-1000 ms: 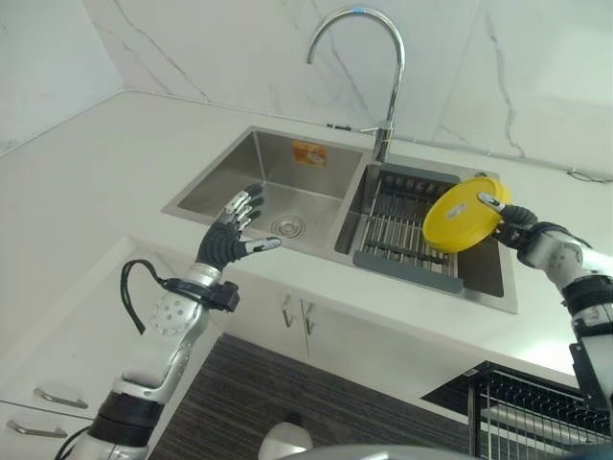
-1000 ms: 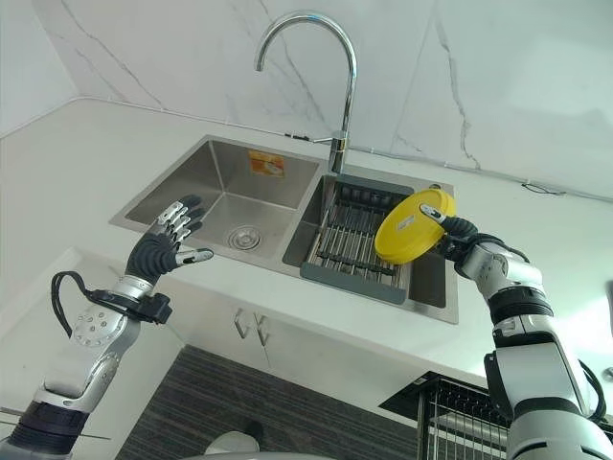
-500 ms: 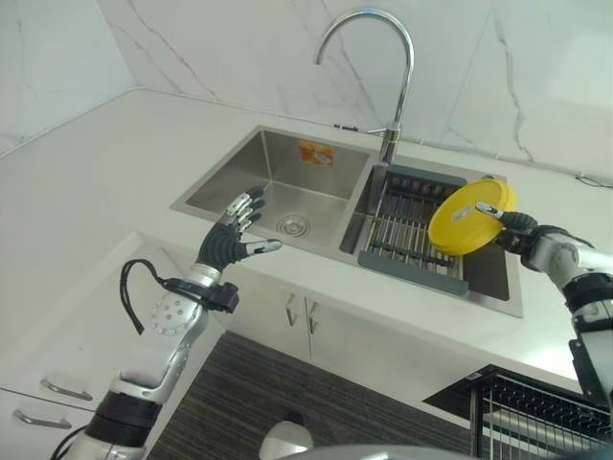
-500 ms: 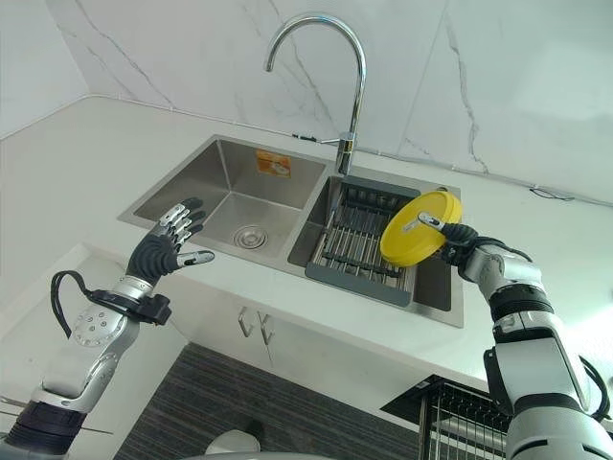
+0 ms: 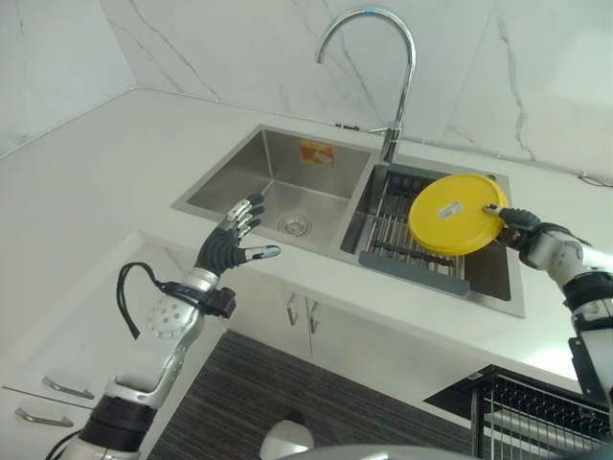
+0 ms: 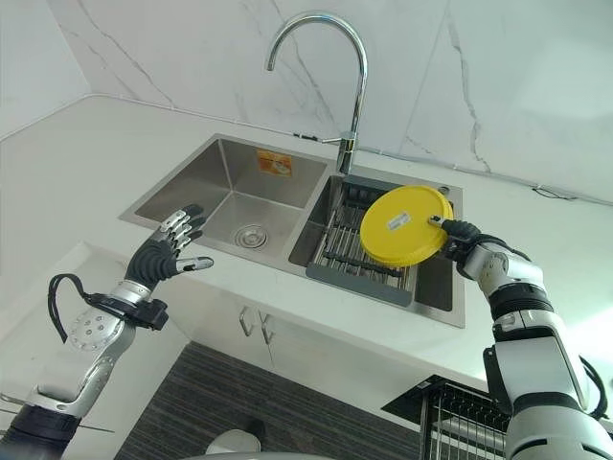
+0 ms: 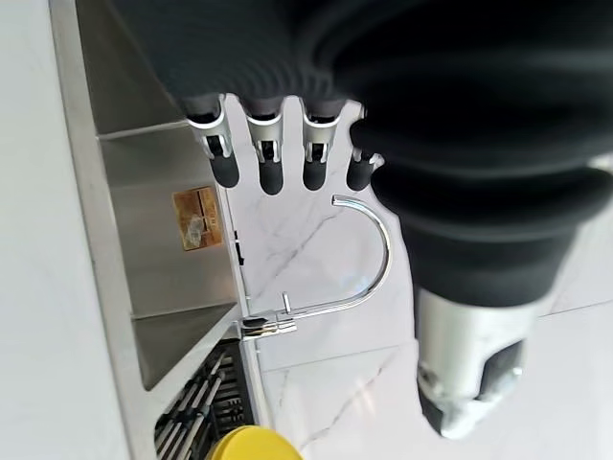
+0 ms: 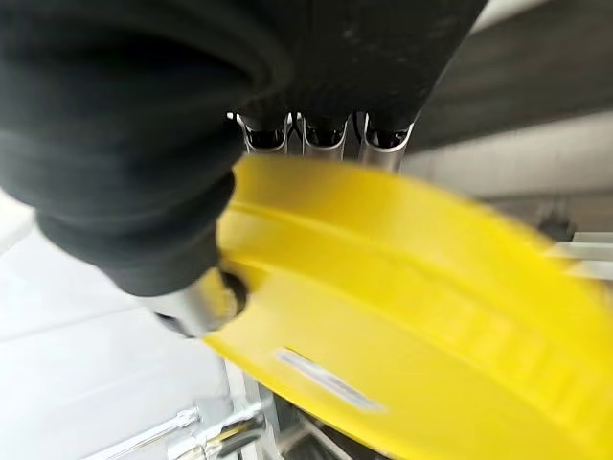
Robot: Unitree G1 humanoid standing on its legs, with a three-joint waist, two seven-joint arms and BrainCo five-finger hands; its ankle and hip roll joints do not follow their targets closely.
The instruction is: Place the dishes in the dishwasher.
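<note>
One round yellow plastic plate (image 5: 457, 213) with a small white label, unreadable, is pinched by the right hand (image 5: 518, 226) above the steel sink's (image 5: 278, 182) rack (image 5: 402, 230); left hand (image 5: 230, 244) spread, empty.

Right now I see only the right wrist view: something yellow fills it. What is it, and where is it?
Observer: A yellow plate, pinched at its rim by the right hand, above the rack in the right basin.
Operator: Is the plate flat or tilted?
Observer: Tilted up, its underside with a small label facing the head camera.
Operator: And the left hand?
Observer: The left hand is open, holding nothing, at the front edge of the left basin.
</note>
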